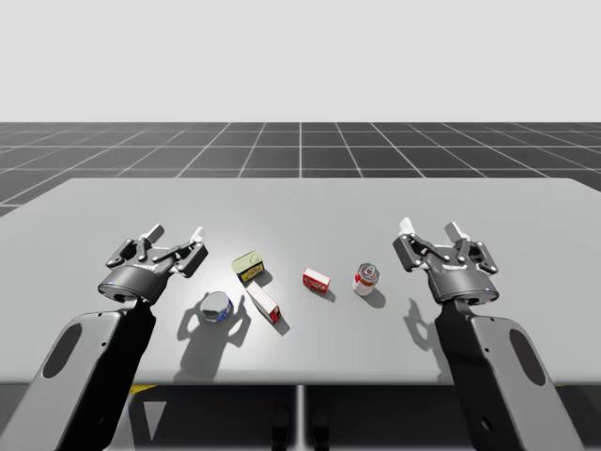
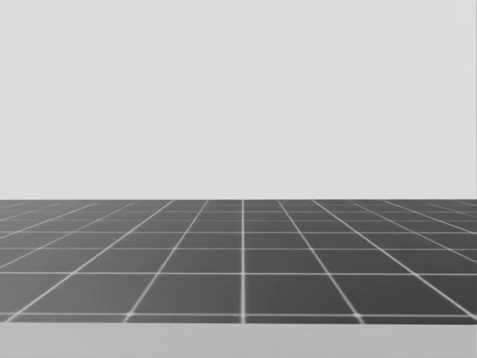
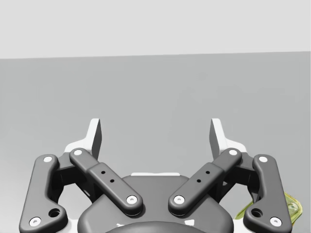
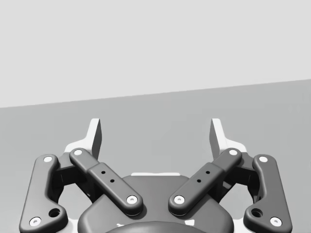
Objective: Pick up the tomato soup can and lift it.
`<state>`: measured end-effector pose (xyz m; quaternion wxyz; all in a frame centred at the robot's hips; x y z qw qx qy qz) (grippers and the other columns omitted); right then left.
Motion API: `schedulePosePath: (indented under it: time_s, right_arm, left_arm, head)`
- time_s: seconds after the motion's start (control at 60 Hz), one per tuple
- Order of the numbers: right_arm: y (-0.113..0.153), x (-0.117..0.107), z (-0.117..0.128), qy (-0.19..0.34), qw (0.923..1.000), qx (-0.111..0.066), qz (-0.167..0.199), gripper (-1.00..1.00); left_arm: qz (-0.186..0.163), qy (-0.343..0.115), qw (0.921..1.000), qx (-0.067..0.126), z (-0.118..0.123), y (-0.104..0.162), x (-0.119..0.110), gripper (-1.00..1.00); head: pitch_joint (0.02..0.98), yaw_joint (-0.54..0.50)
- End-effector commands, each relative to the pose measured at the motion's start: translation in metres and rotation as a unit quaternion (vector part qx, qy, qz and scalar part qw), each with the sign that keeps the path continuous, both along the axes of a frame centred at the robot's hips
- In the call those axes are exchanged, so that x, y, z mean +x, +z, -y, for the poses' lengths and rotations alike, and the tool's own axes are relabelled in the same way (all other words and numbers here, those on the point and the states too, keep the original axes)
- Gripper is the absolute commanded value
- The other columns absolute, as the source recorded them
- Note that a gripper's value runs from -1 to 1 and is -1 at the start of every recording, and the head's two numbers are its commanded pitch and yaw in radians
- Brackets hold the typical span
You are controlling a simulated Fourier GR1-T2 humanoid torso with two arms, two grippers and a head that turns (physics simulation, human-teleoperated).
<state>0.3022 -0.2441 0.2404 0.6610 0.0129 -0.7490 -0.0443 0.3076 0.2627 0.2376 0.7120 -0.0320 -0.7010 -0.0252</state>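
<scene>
A red and white can with a silver top stands upright on the grey table, right of the middle. My right gripper hovers open a little to the can's right and further back, nothing between its fingers. My left gripper is open over the table's left side, far from the can, with bare table ahead of its fingers.
On the table between my arms lie a blue and silver can, a green-yellow flat tin, a long red and white box and a small red box. The tin's edge peeks beside my left gripper.
</scene>
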Motion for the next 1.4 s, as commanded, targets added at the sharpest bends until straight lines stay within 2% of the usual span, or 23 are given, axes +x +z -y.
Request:
schedulePosePath:
  time_s: [0.017, 0.1, 0.117, 0.233, 0.317, 0.367, 0.467, 0.567, 0.733, 0.883, 0.95, 1.233, 1.283, 1.383, 1.4]
  right_arm:
    - [-0.001, 0.0, -0.001, -0.014, 0.9998, -0.005, 0.01, -1.0]
    - [-0.001, 0.001, 0.0, -0.01, 0.9998, -0.007, 0.015, -1.0]
    - [-0.001, 0.002, -0.001, -0.01, 0.9998, -0.014, 0.014, -1.0]
    - [-0.001, 0.002, -0.001, -0.01, 0.9998, -0.014, 0.01, -1.0]
    - [-0.001, 0.002, -0.002, -0.014, 0.9998, -0.015, 0.006, -1.0]
    - [-0.003, 0.002, -0.003, -0.016, 0.9995, -0.026, 0.006, -1.0]
    - [-0.003, 0.003, -0.003, -0.02, 0.9993, -0.031, 0.009, -1.0]
    - [-0.003, 0.003, -0.003, -0.022, 0.9992, -0.032, 0.008, -1.0]
    - [-0.002, 0.003, -0.003, -0.024, 0.9991, -0.035, 0.008, -1.0]
    - [-0.003, 0.004, -0.002, -0.027, 0.9988, -0.041, 0.009, -1.0]
    - [-0.003, 0.004, -0.002, -0.028, 0.9986, -0.043, 0.009, -1.0]
    - [-0.002, 0.005, -0.003, -0.033, 0.9985, -0.042, 0.009, -1.0]
    - [-0.003, 0.005, -0.004, -0.036, 0.9981, -0.049, 0.013, -1.0]
    - [-0.002, 0.004, -0.006, -0.028, 0.9988, -0.039, 0.004, -1.0]
    - [-0.002, 0.004, -0.005, -0.026, 0.9992, -0.032, 0.0, -1.0]
  left_arm:
    - [0.001, 0.001, 1.0, 0.003, 0.0, 0.0, 0.0, -1.0]
    - [0.002, 0.002, 1.0, 0.005, 0.001, 0.0, 0.0, -1.0]
    - [0.002, 0.003, 1.0, 0.005, 0.001, 0.0, 0.0, -1.0]
    - [0.002, 0.004, 1.0, 0.006, 0.001, 0.0, -0.001, -1.0]
    - [0.003, 0.005, 1.0, 0.007, 0.001, 0.0, -0.001, -1.0]
    - [0.004, 0.006, 0.9999, 0.008, 0.001, 0.0, -0.001, -1.0]
    - [0.004, 0.002, 1.0, 0.007, 0.002, 0.0, -0.001, -1.0]
    - [0.004, 0.002, 1.0, 0.008, 0.002, 0.0, -0.001, -1.0]
    - [0.004, 0.0, 0.9999, 0.009, 0.002, 0.0, -0.001, -1.0]
    - [0.004, -0.003, 0.9999, 0.01, 0.003, 0.0, -0.001, -1.0]
    - [0.005, -0.004, 0.9999, 0.012, 0.004, 0.0, -0.001, -1.0]
    - [0.004, -0.013, 0.9997, 0.018, 0.011, -0.002, -0.002, -1.0]
    - [0.004, -0.015, 0.9997, 0.019, 0.012, -0.002, -0.001, -1.0]
    - [0.003, -0.013, 0.9997, 0.021, 0.013, -0.003, -0.001, -1.0]
    - [0.003, -0.012, 0.9997, 0.022, 0.013, -0.003, -0.002, -1.0]
  head:
    - [0.087, 0.01]
    - [0.093, 0.01]
    - [0.098, 0.01]
    - [0.135, 0.01]
    - [0.203, 0.01]
    - [0.26, 0.01]
    - [0.361, 0.01]
    - [0.462, 0.0]
    - [0.578, -0.02]
    - [0.672, -0.08]
    - [0.724, -0.14]
    - [0.834, -0.27]
    - [0.837, -0.28]
    - [0.833, -0.29]
    - [0.831, -0.28]
